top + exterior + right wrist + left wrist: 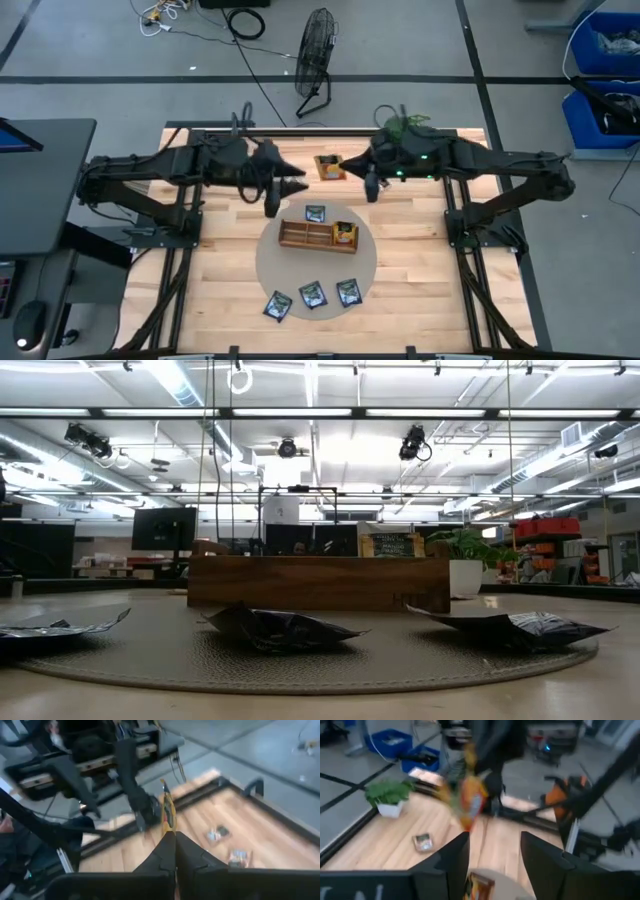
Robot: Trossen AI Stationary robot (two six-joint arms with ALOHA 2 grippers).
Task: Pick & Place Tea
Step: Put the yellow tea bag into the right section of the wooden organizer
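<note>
The right gripper (pixel 170 837) is pinching an orange tea packet (pixel 167 812) above the table's far side; the left gripper (pixel 492 855) is standing open, empty.

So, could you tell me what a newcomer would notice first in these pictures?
Probably the orange tea packet held up in mid-air above the table's far half, pinched edge-on in the right gripper, whose jaws are shut on it. The left gripper faces it with jaws apart. Nearer, the wooden tray sits on a round mat, with three dark packets along the mat's near edge.
</note>
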